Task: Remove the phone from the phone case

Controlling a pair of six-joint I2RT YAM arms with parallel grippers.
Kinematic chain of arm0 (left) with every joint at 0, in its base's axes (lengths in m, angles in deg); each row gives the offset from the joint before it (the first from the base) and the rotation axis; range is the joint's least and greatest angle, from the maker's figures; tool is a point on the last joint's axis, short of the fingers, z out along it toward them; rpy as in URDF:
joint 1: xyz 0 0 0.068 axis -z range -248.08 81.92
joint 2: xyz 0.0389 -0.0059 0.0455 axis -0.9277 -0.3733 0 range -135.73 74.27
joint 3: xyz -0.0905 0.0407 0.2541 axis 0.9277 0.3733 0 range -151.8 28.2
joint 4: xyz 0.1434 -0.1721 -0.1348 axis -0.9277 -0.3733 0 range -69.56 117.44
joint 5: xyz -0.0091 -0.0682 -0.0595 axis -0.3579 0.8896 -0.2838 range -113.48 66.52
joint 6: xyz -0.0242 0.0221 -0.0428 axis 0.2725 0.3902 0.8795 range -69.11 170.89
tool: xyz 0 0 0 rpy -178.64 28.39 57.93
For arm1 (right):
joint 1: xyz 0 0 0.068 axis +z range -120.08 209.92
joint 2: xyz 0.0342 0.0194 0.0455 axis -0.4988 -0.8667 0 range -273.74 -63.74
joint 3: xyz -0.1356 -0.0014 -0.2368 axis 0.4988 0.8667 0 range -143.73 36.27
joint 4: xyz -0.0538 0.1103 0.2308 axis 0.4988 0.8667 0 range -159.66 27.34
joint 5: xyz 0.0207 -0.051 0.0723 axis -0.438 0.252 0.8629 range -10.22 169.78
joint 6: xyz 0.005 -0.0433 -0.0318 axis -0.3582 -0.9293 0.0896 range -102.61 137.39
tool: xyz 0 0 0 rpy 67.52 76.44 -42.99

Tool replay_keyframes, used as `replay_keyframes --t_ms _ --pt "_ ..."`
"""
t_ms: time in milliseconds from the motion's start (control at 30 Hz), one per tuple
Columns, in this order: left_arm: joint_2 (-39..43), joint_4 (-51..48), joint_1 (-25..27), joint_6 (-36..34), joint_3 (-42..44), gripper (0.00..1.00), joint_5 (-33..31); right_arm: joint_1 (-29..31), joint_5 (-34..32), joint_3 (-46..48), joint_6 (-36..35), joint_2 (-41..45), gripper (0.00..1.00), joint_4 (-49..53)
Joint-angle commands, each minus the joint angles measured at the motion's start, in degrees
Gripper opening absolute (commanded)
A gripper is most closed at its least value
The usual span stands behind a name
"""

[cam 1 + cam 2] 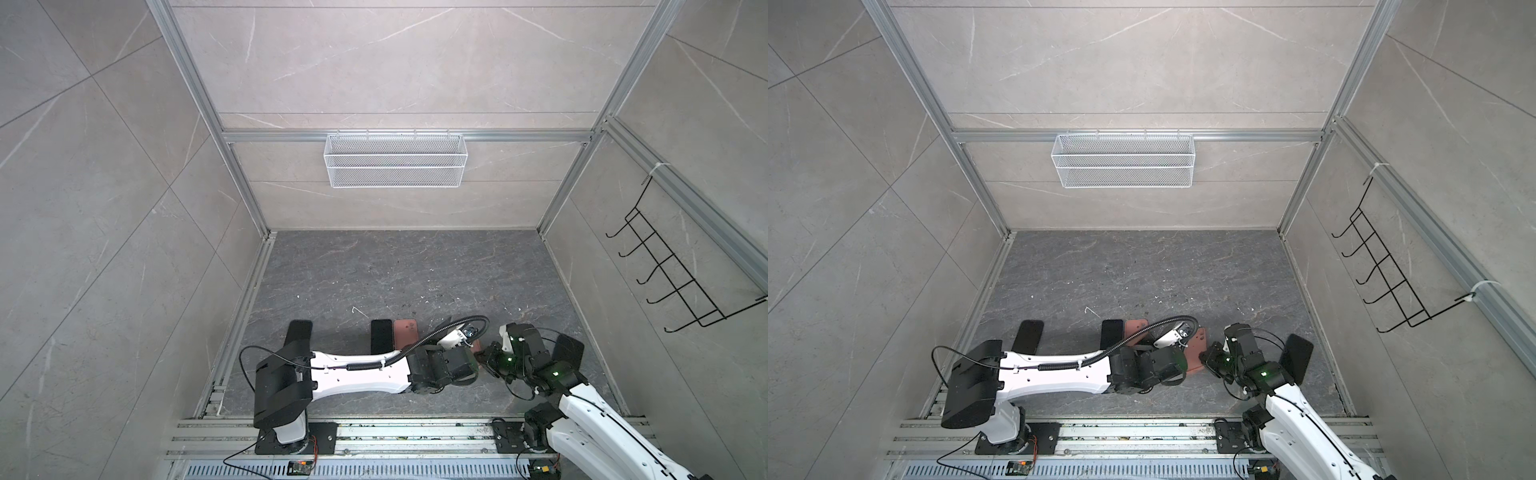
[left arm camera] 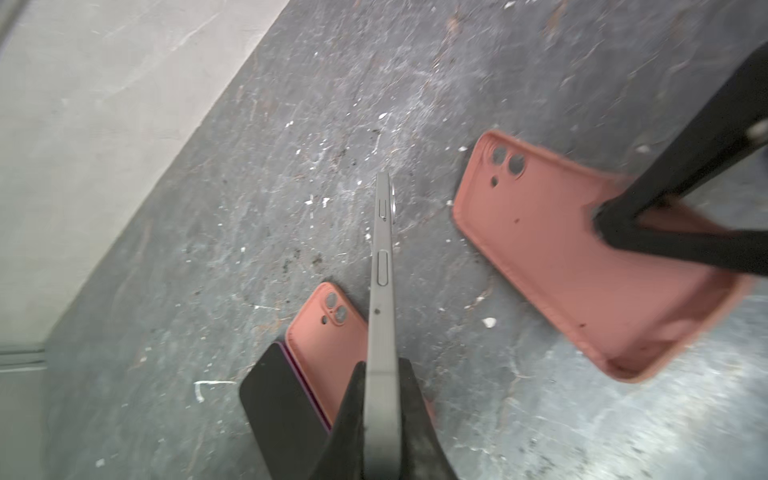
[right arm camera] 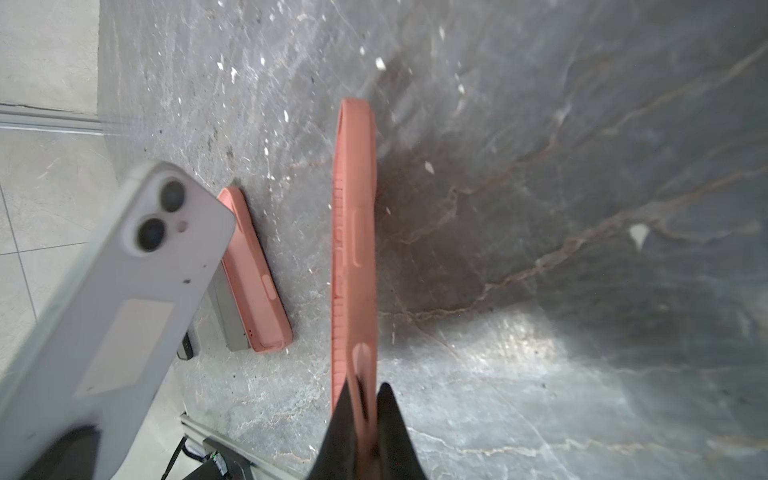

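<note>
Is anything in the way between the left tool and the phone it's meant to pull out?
Nothing visible. The left tool is shut on the phone along its edge, with nothing between them. The phone is held apart from the pink case, which the right tool pinches by its rim.

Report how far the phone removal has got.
Done: the phone is clear of the pink case, whose inside shows empty. In hand: left gripper shut on the phone, right gripper shut on the case. Left: probably only setting both down on the table.
</note>
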Motion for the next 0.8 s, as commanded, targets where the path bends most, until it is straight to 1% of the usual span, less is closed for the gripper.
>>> replay_keyframes --t_ms 0,267,400,567,767 --pt "-4.1 -3.2 1.4 -2.8 -4.2 0.06 -7.2 0.1 -1.9 -2.5 -4.2 -2.1 0.0 3.4" --pt "-13.1 -9.0 2.5 -3.8 -10.1 0.06 -11.5 -0.7 -0.5 -4.1 -6.5 -5.4 0.0 3.0" --pt "-15.5 -10.1 3.4 -4.3 -10.7 0.06 -11.9 -2.5 0.9 -4.3 -8.1 -6.9 0.0 2.8" --pt "-19.8 -12.4 4.0 -3.6 -12.7 0.15 -11.5 -5.1 4.5 -4.0 -9.6 -10.6 0.0 0.0" --pt "-23.1 -13.1 4.7 -1.5 -13.7 0.26 -9.8 -7.2 5.2 -4.8 -11.2 -14.0 0.0 -1.3"
